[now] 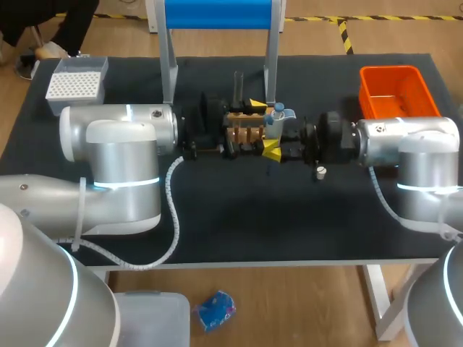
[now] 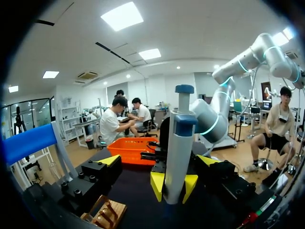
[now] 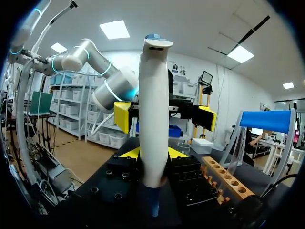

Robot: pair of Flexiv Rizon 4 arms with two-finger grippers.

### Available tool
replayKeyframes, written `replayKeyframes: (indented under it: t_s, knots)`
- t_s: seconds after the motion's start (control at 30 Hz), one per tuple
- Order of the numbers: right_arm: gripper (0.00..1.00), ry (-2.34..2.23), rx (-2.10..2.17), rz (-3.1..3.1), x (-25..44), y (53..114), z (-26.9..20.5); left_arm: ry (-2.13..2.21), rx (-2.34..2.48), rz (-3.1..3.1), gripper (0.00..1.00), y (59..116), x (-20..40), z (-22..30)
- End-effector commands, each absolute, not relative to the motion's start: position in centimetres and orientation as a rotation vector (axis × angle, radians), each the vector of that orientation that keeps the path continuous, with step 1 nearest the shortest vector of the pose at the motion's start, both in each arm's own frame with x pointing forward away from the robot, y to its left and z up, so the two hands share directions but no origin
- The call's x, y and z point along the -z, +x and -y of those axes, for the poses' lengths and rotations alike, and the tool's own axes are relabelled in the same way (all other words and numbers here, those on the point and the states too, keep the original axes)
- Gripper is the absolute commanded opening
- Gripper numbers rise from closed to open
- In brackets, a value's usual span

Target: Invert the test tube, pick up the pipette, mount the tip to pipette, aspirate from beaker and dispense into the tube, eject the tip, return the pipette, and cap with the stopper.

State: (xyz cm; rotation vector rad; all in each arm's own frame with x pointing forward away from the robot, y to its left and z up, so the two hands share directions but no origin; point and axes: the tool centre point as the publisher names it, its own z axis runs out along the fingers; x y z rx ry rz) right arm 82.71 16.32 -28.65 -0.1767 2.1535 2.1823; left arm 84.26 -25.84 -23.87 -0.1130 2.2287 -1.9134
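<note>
Pipette (image 1: 275, 117), from overhead: upright above the counter (image 1: 217, 231), by the wooden rack (image 1: 242, 131). From left wrist: left jaws spread wide, holding nothing. From right wrist: right jaws clamped on its body. Likely light, rigid, slick; best gripped round the barrel.

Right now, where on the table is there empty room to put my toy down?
The biggest bare patch is the black mat's front, between my left arm and right arm, in front of the white stopper. A smaller one lies between the blue stand and the orange bin. It's crowded around the wooden rack and pipette.
</note>
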Motion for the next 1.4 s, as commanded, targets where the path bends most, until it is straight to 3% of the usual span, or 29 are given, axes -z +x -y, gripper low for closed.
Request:
replayKeyframes:
  t_s: [0.03, 1.4]
  knots:
    - [0.00, -0.179, -2.181, -2.151, 28.6, 82.7, -16.4, -0.114, 1.913, -2.223, 1.00, 84.2, 24.0, 26.0]
    - [0.00, -0.165, -2.163, -2.094, 28.3, 83.5, -16.5, -0.071, 2.032, -2.105, 1.00, 83.9, 23.0, 26.5]
